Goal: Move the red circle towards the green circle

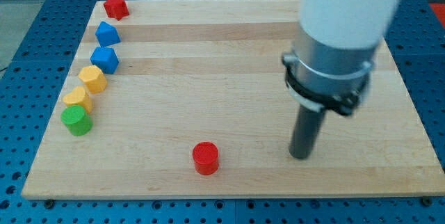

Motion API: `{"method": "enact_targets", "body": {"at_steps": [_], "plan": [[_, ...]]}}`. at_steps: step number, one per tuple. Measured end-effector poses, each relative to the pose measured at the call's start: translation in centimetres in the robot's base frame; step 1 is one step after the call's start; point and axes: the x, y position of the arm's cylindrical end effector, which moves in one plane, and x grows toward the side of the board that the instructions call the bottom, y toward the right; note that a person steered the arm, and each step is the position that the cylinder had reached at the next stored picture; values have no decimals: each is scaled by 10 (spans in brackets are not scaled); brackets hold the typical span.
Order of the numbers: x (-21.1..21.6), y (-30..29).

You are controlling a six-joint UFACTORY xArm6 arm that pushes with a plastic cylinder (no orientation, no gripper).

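Blue pegboard frames a pale wooden desk [229,64] with visible plank seams, and on it we work with a straight dark rod instead of a pincer, so no jaws show and we cannot report them as apart or together. Our tip [300,156] rests on the wood in the view's lower right part. The red circle [205,158] lies to the view's left of our tip, at about the same height in the view, near but not touching it, close to the desk's bottom edge. The green circle [76,120] sits much farther to the view's left of our tip and slightly higher, by the desk's left edge. Running up from it along that edge, all well apart from our tip, we see a yellow block [77,99] touching the green one, another yellow block [92,78], a blue block [105,60], a second blue block [107,33], and a red block [115,6] at the top left corner.
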Motion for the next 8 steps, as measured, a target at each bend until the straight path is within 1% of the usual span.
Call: {"method": "enact_targets", "body": {"at_steps": [1,2,4,5,6,7,8], "plan": [[29,-44],[3,-52],[2,-153],[2,-222],[-1,-279],[-3,-288],[-11,-216]]}}
